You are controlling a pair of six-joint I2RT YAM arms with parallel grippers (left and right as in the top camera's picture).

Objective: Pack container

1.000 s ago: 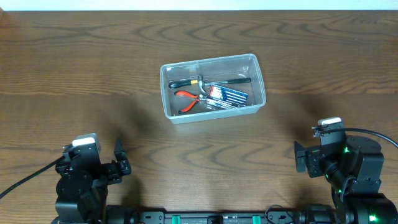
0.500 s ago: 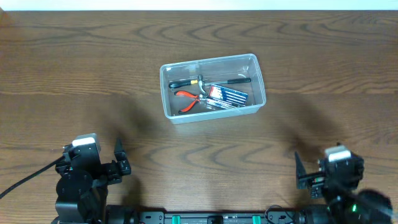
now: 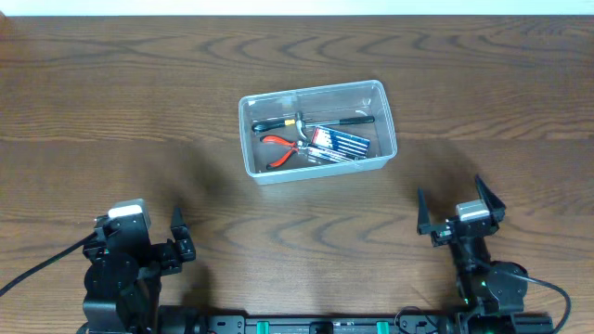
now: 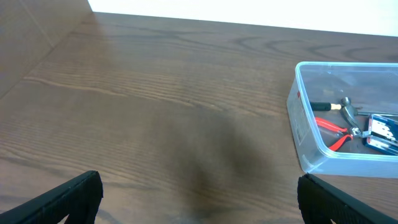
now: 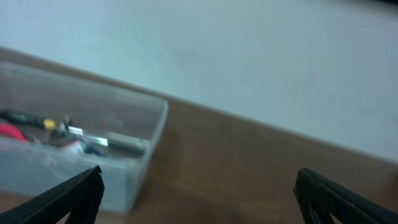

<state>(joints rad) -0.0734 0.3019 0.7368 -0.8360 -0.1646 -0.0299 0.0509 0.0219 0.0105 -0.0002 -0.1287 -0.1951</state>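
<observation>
Left claw (image 4: 199,194) and right claw (image 3: 455,206) both spread wide, empty; my worry's the right one clipping the container (image 3: 317,130) and skidding it.

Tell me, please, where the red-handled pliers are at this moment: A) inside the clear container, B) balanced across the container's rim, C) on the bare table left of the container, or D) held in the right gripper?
A: the overhead view shows the red-handled pliers lying on the floor of the container, within its walls, next to the other tools.
</observation>
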